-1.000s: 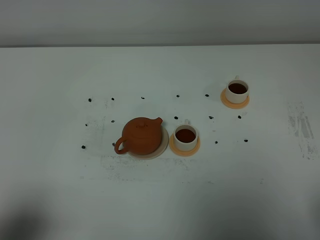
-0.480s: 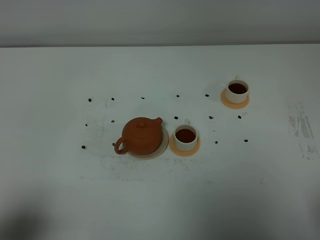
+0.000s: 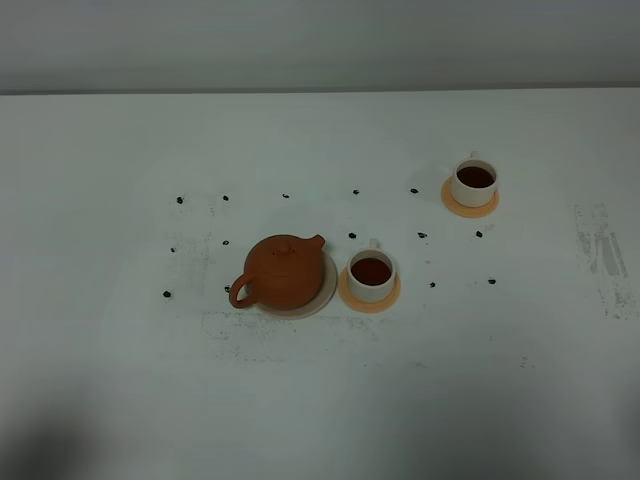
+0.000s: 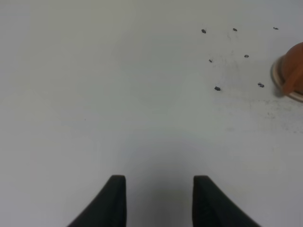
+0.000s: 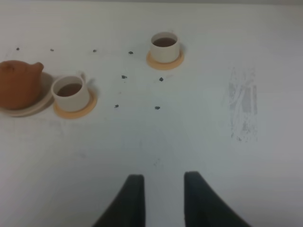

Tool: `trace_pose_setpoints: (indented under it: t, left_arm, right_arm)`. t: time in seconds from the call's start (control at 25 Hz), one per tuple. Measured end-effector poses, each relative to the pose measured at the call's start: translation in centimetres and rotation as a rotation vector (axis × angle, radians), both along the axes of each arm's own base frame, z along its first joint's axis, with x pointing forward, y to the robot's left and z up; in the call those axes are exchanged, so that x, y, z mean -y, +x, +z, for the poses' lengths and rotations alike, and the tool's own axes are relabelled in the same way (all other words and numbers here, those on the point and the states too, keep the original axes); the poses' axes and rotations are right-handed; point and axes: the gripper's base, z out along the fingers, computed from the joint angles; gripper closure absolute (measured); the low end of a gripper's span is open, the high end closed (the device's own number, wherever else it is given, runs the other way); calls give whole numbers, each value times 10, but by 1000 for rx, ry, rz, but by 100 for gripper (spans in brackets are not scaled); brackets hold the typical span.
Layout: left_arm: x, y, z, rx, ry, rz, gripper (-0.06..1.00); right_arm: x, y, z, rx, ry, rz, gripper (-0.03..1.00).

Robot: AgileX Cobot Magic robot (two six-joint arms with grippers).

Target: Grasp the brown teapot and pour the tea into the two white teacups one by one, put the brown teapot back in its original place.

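The brown teapot (image 3: 283,271) stands upright on the pale beige disc (image 3: 322,292) at mid-table; it also shows in the right wrist view (image 5: 19,82) and at the edge of the left wrist view (image 4: 294,71). Two white teacups hold dark tea: one (image 3: 371,273) (image 5: 70,92) beside the teapot, one (image 3: 473,181) (image 5: 165,46) farther back right. Each cup sits on an orange coaster. My left gripper (image 4: 159,182) is open and empty, far from the teapot. My right gripper (image 5: 163,179) is open and empty, well short of the cups. Neither gripper shows in the exterior view.
Several small dark specks (image 3: 353,193) lie scattered on the white table around the tea set. A grey smudge (image 3: 600,255) (image 5: 243,101) marks the table at the right. The table's far edge (image 3: 320,92) runs along the back.
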Motion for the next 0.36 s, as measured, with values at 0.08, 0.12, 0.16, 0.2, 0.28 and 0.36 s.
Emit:
trace_pose_setpoints:
  t: [0.08,0.12,0.16,0.2,0.28,0.36]
  left_arm:
    - [0,0,0,0,0,0,58]
    - [0,0,0,0,0,0,58]
    - [0,0,0,0,0,0,58]
    - [0,0,0,0,0,0,58]
    - [0,0,0,0,0,0,58]
    - [0,0,0,0,0,0,58]
  right_arm:
    - [0,0,0,0,0,0,74]
    - [0,0,0,0,0,0,74]
    - [0,0,0,0,0,0,74]
    - [0,0,0,0,0,0,74]
    - [0,0,0,0,0,0,74]
    - [0,0,0,0,0,0,74]
